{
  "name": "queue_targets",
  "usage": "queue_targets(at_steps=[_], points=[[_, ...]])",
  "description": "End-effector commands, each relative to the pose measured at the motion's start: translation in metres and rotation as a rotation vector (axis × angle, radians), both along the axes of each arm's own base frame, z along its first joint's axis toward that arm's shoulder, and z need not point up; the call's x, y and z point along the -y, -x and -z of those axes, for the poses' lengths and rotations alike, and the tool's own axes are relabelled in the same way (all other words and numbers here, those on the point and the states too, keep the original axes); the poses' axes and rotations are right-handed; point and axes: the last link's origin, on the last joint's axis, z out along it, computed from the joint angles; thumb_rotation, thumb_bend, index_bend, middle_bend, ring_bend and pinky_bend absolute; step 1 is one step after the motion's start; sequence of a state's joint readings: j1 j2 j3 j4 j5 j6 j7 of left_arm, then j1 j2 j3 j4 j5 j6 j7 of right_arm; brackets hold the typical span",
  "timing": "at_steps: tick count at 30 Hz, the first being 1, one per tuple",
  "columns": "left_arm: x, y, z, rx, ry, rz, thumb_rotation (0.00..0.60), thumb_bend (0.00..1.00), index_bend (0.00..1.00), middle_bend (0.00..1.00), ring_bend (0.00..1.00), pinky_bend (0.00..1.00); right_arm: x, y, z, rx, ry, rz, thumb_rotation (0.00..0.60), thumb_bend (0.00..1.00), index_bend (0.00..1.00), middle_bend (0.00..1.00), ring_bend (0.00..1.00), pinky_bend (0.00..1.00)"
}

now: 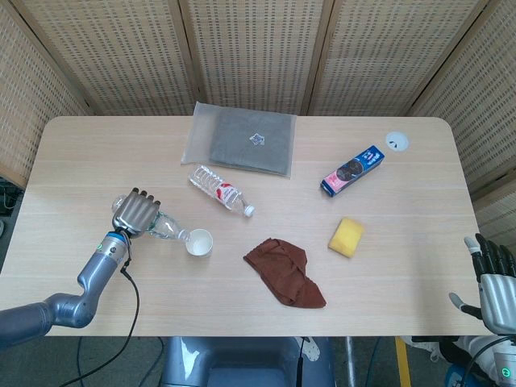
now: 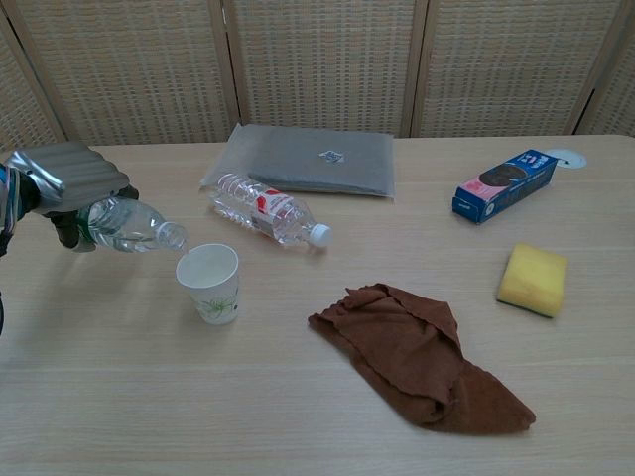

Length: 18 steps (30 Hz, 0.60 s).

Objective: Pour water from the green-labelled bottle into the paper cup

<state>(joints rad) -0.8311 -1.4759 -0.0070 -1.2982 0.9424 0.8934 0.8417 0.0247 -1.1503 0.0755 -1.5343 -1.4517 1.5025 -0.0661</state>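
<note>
From above, the left robot hand (image 1: 135, 214) grasped the bottle (image 1: 167, 230) tilted, mouth beside the paper cup (image 1: 199, 242) at the bench's middle left, to pour. In the chest view, the mouth hung over the rim. The right robot hand (image 1: 493, 278) waited released.
</note>
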Motion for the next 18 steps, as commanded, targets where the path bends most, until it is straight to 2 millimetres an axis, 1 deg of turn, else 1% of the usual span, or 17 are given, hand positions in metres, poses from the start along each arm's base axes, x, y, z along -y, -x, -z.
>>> queue_targets(at_steps=[1,8,18], points=[[-0.0005,-0.0016,-0.0009,-0.010,-0.006,0.012,0.600,0.66,0.67,0.50,0.34,0.39,0.0000,-0.0001,0.0000,0.000,0.000,-0.001,0.600,0.00,0.00,0.00,0.00,0.00],[-0.0010,-0.0043,-0.0014,-0.034,-0.017,0.031,0.600,0.66,0.67,0.50,0.34,0.39,-0.0001,-0.0001,-0.0008,0.004,0.002,-0.001,0.600,0.00,0.00,0.00,0.00,0.00],[-0.0010,-0.0058,-0.0018,-0.025,-0.026,0.019,0.600,0.66,0.68,0.50,0.34,0.39,-0.0003,0.0001,-0.0014,0.004,0.003,-0.001,0.600,0.00,0.00,0.00,0.00,0.00]])
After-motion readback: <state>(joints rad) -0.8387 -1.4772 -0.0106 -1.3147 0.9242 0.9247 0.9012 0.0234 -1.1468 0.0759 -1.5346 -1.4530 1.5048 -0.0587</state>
